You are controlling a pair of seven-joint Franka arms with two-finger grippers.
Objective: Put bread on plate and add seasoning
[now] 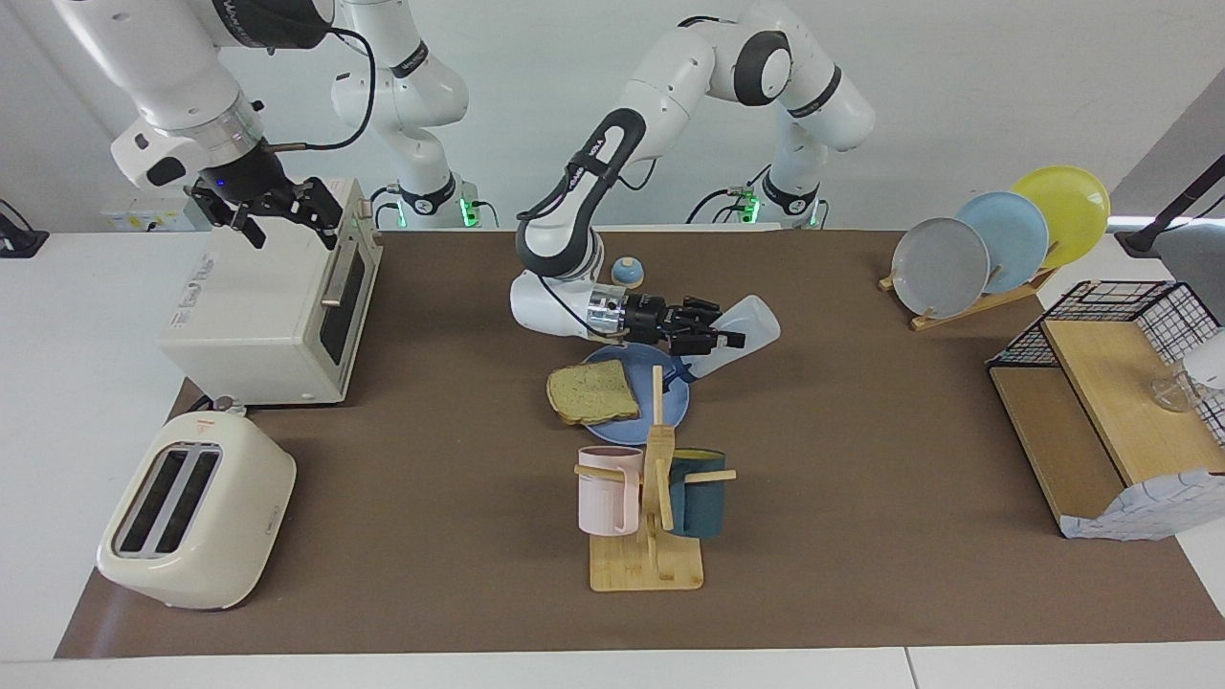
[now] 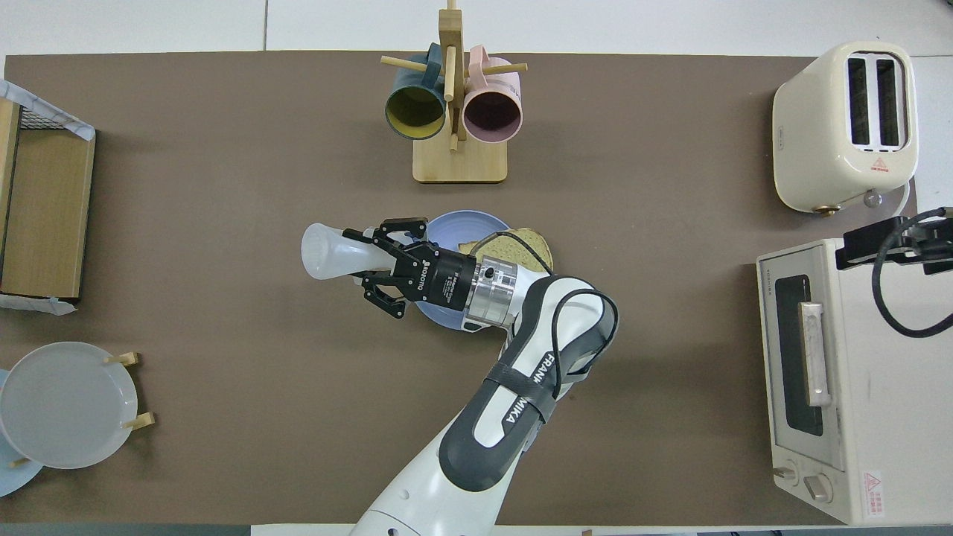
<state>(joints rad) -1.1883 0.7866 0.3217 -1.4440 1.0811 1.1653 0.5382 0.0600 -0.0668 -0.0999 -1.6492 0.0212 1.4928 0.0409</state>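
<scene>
Lettering on the left arm reads "FRANKA", and "ROBOTIQ" marks the left gripper [image 1: 713, 337], which pinches the seasoning [image 1: 742, 325] on its side, over the table beside the plate [image 1: 670, 407]. Bread [image 1: 593, 393] lies on the plate. Over the toaster oven [image 1: 278, 306], the right gripper [image 1: 287, 212] waits, fingers spread.

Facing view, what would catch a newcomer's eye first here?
The left hand holds a translucent white squeeze bottle tipped on its side, over the table beside the round periwinkle-blue plate. A squarish slice of tan toast lies on that plate. The right hand waits over the cream toaster oven.
</scene>
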